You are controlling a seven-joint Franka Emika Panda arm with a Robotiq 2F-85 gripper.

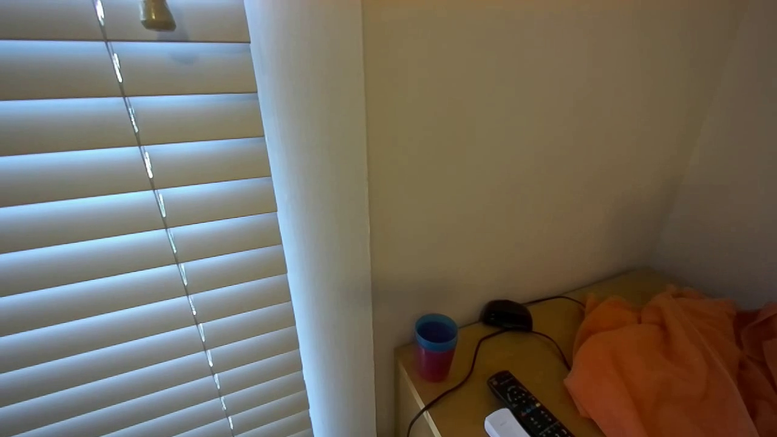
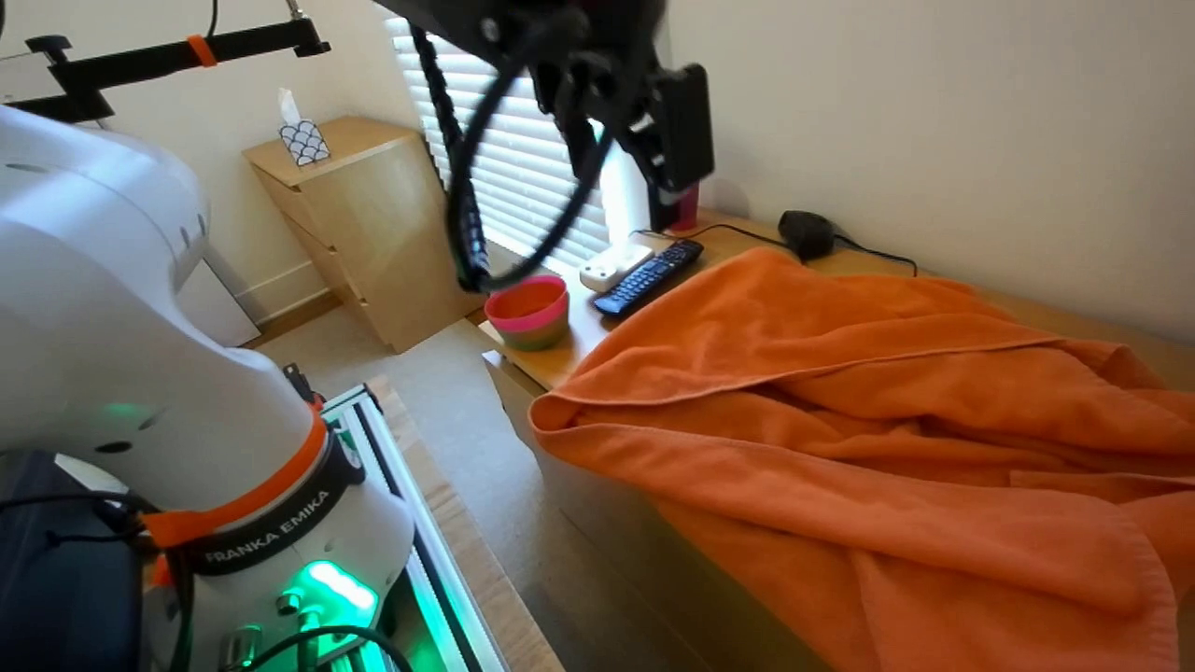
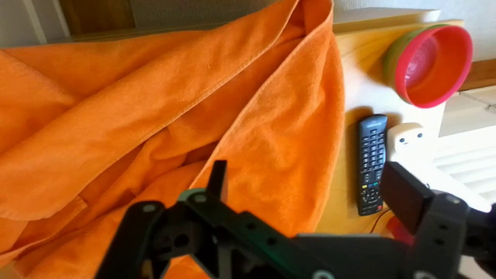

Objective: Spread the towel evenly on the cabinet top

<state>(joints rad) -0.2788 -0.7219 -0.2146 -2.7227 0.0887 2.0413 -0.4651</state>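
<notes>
1. Black and parted wide, the jaws of the gripper (image 3: 306, 174) are hanging above the cabinet top (image 1: 522, 358), gripping only air, with the towel (image 2: 840, 373) well apart below.
2. Orange and rumpled, the towel is lying in loose, slanting folds over much of the cabinet top, and part of it is drooping over the front edge.
3. Just beside the towel's end, a remote (image 3: 372, 164) is lying with its buttons facing up, and a white block (image 3: 407, 148) is resting right next to it.
4. Nearer the front edge, a bowl (image 3: 430, 66), pink-rimmed and green outside, is standing upright.
5. Toward the wall (image 1: 516, 182), a cup (image 1: 436, 349), blue above and red below, is standing upright, and a black device (image 1: 507, 314) is sitting near it.
6. Past the cabinet top's end, white blinds (image 1: 133, 233) are hanging, light glowing along their slats.
7. Farther off, in an exterior view, a dresser (image 2: 392, 233) is standing, and a tissue box (image 2: 303, 142) is sitting on it.
</notes>
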